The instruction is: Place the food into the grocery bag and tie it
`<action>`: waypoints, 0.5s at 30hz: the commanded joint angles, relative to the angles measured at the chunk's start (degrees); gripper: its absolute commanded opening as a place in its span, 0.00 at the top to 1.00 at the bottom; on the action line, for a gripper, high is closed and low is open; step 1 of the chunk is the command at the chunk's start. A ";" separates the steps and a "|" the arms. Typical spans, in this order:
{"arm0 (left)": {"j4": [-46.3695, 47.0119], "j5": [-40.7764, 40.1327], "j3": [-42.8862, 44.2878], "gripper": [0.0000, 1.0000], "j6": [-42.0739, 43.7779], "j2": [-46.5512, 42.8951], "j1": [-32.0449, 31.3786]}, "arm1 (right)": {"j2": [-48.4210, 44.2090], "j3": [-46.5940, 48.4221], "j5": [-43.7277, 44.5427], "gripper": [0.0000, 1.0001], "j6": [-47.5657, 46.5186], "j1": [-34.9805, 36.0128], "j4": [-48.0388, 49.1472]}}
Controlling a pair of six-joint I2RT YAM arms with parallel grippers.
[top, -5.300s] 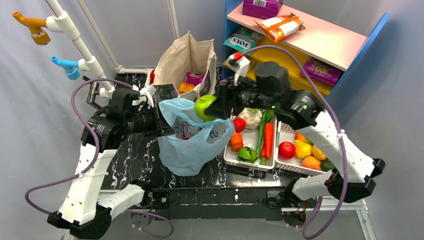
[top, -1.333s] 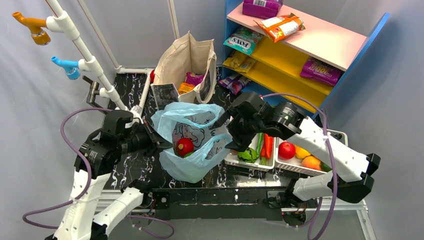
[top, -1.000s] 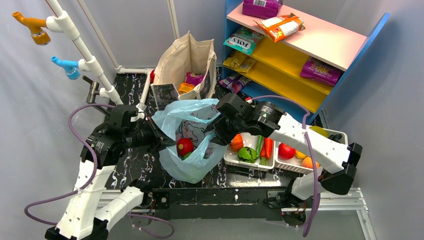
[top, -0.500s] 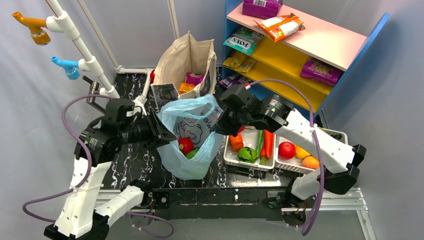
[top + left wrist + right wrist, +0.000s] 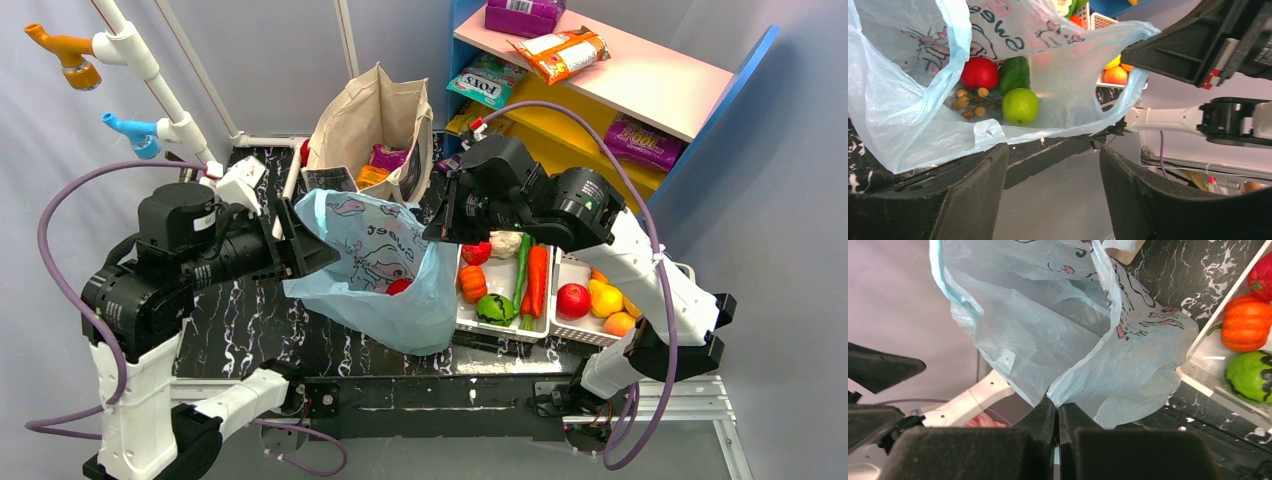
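Inspecting the thin translucent light-blue plastic carrier bag (image 5: 365, 265), I found it hanging over the black marble-patterned tabletop (image 5: 250, 320), held by the right gripper only. I could not tell whether its bottom touched the tabletop.

Contents, as seen through the bag mouth in the left wrist view:
- a round red fruit (image 5: 979, 72);
- a dark green vegetable (image 5: 1014, 74), touching the red fruit;
- a round light-green apple (image 5: 1020, 106), just beside both;
- a bunch of small brown balls on twigs (image 5: 970, 100), against the red fruit.

The right gripper (image 5: 1057, 407) was clenched: its fingers (image 5: 1040, 425) met, with a fold of the bag's rim pinched between them. From above, that gripper (image 5: 445, 225) held the bag's right edge.

The left gripper (image 5: 1052, 149) was released, jaws spread wide. Its fingers were clear of the bag film. From above, this gripper (image 5: 305, 245) sat at the bag's left edge.

Just right of the bag stood a white slotted plastic tray (image 5: 460, 318) holding a small orange pumpkin (image 5: 1245, 330) and a green black-striped vegetable (image 5: 1250, 377). A stiff beige canvas tote (image 5: 375, 120) stood upright behind the bag.
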 commanded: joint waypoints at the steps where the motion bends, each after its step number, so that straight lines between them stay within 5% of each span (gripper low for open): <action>1: -3.54 -1.88 0.07 0.34 4.79 2.09 -0.18 | 0.12 -0.01 -1.97 0.99 -7.30 0.32 1.24; 15: 0.10 -7.07 -4.32 0.35 10.20 3.01 -0.24 | -2.05 -4.55 -8.38 0.99 -11.36 0.38 5.12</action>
